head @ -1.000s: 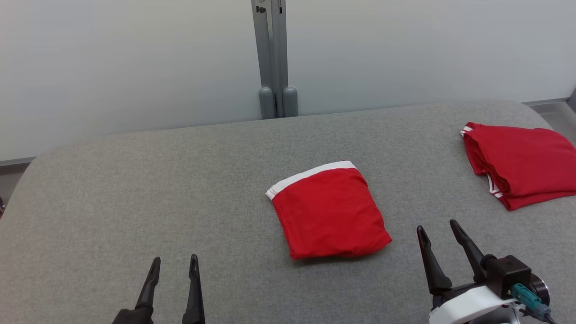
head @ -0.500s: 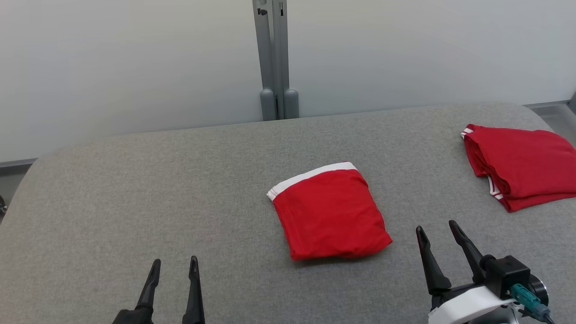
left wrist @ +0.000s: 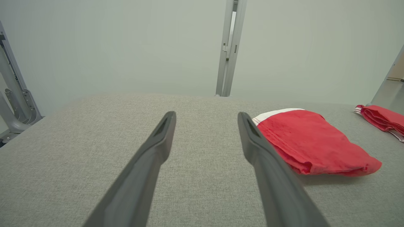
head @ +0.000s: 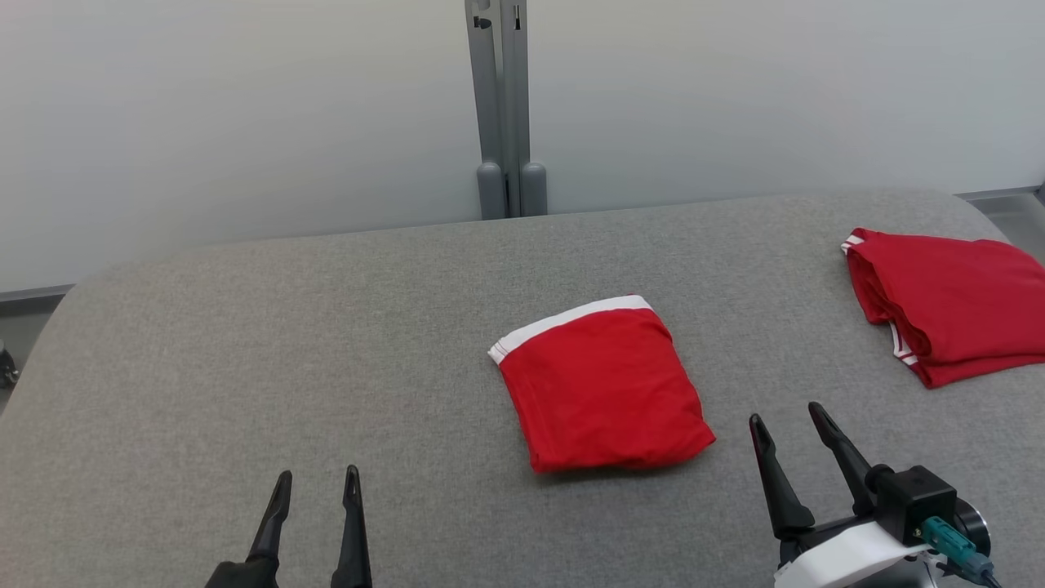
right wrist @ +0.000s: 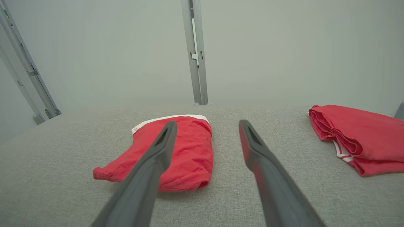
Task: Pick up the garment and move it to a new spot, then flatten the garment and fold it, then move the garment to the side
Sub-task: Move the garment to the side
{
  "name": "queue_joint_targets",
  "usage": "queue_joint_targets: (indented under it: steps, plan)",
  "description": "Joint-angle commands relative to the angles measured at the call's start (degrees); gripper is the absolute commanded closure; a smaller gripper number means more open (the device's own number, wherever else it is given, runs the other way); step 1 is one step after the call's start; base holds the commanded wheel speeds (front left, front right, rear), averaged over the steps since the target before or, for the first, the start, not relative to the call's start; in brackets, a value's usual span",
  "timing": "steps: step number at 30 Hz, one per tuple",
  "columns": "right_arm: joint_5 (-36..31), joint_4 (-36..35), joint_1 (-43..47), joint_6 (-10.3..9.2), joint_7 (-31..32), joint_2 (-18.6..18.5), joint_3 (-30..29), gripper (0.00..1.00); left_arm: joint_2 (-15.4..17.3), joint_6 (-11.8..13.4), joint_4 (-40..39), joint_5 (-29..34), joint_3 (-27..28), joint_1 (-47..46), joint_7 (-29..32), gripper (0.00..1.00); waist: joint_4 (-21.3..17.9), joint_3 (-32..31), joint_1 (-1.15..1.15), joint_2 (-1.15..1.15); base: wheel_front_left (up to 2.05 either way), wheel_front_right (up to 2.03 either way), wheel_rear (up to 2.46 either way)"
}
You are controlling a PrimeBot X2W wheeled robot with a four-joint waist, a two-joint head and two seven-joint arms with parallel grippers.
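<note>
A folded red garment (head: 602, 387) with a white band along its far edge lies flat in the middle of the grey padded table (head: 245, 343). It also appears in the left wrist view as the garment (left wrist: 311, 143) and in the right wrist view as the garment (right wrist: 186, 151). My left gripper (head: 317, 480) hovers open near the front edge, well left of it and empty. My right gripper (head: 788, 418) stands open just right of the garment's near corner, touching nothing.
A second folded red cloth (head: 951, 314) with white stripes lies at the table's far right edge. A grey metal post (head: 504, 106) rises behind the table against a pale wall. Bare grey padding spreads to the left.
The whole head view has drifted slightly right and down, so the camera moved. The garment and both grippers keep their places.
</note>
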Motion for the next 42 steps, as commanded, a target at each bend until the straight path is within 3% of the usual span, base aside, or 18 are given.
queue_joint_targets:
  steps: [1, 9, 13, 20, 25, 31, 37, 42]
  plan:
    - [0.4, 0.1, 0.7, -0.08, -0.1, -0.3, 0.2, 0.00, 0.1, 0.1, 0.0, 0.5, 0.0, -0.7, -0.1, 0.00, 0.1, 0.1, 0.00, 0.00, 0.00, 0.00, 0.00]
    - [3.2, 0.7, 0.2, -0.08, -0.1, -0.1, 0.1, 0.00, 0.1, -0.1, -0.3, 0.6, -0.5, -1.1, -0.1, 0.00, 1.3, 1.8, 0.00, 0.00, 0.00, 0.00, 0.00]
    - [6.2, 4.3, -1.9, -0.06, -0.1, -0.6, 1.7, 0.00, 0.1, -0.1, -0.4, 0.7, -1.0, -1.4, -0.1, 0.00, 1.5, 3.4, 0.00, 0.00, 0.00, 0.00, 0.00]
    - [17.1, 13.8, -10.8, -0.08, 0.2, -5.5, 9.8, 0.00, 0.1, -0.5, -0.3, 1.1, -2.3, -3.2, -0.1, 0.00, 2.0, 6.9, 0.00, 0.00, 0.00, 0.00, 0.00]
    - [30.2, 18.2, -19.2, -0.06, 6.7, -10.0, 15.4, 0.00, 0.1, -1.0, -0.8, 0.9, -3.4, -6.0, -0.1, 0.00, 3.3, 11.4, 0.00, 0.00, 0.00, 0.00, 0.00]
    - [46.0, 17.7, -26.4, -0.06, 16.4, -15.3, 18.9, 0.00, 0.1, -1.6, -0.6, 1.1, -4.8, -9.4, -0.1, 0.00, 5.0, 15.9, 0.00, 0.00, 0.00, 0.00, 0.00]
    - [53.9, 18.1, -30.9, -0.06, 22.2, -20.7, 22.5, 0.00, 0.1, -2.2, -0.1, 1.4, -6.2, -11.5, -0.1, 0.00, 6.4, 19.0, 0.00, 0.00, 0.00, 0.00, 0.00]
    - [55.8, 19.1, -33.2, -0.06, 22.8, -22.2, 26.5, 0.00, 0.1, -2.3, 0.2, 1.4, -7.2, -12.5, -0.1, 0.00, 6.7, 20.5, 0.00, 0.00, 0.00, 0.00, 0.00]
